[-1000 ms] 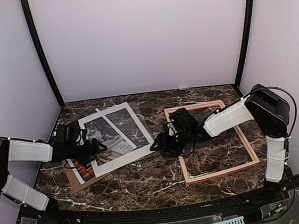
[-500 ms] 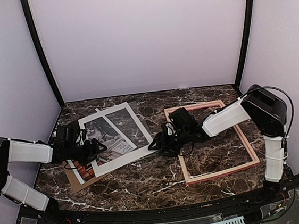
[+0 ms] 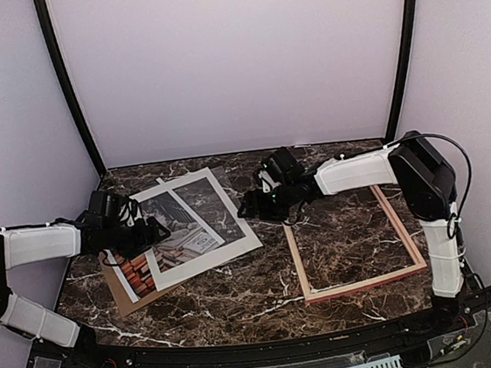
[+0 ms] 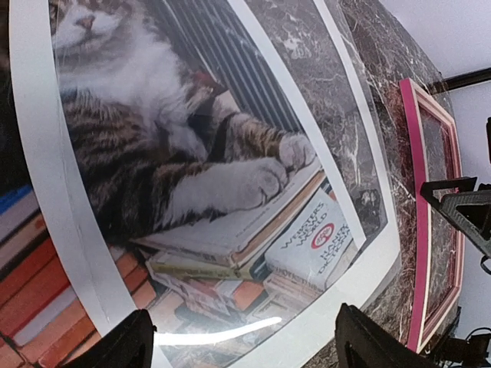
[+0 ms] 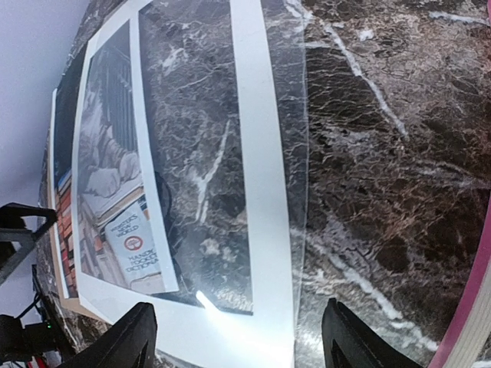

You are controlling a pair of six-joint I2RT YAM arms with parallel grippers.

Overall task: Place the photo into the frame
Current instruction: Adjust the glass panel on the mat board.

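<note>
The photo [image 3: 179,233], a tabby cat with stacked books, lies flat at the left, partly under a white mat [image 3: 234,242]; its book corner sticks out at the lower left. The cat print [image 4: 192,176] fills the left wrist view. My left gripper [image 3: 152,233] hovers over the photo, open with nothing between its fingers [image 4: 115,345]. The pink frame [image 3: 366,283] lies flat on the right; its rail [image 4: 418,192] also shows in the left wrist view. My right gripper [image 3: 248,206] hangs open above the mat's right border [image 5: 261,192], left of the frame.
A brown backing board [image 3: 126,299] lies under the photo at the lower left. A clear sheet [image 5: 295,115] covers the mat and overhangs its right edge, with glare on it. The table is dark marble [image 3: 240,299], with walls on three sides.
The right gripper has left the frame's left rail, moved back along the mat's right edge, and its jaws stand wider. The left gripper has shifted slightly back over the photo.
</note>
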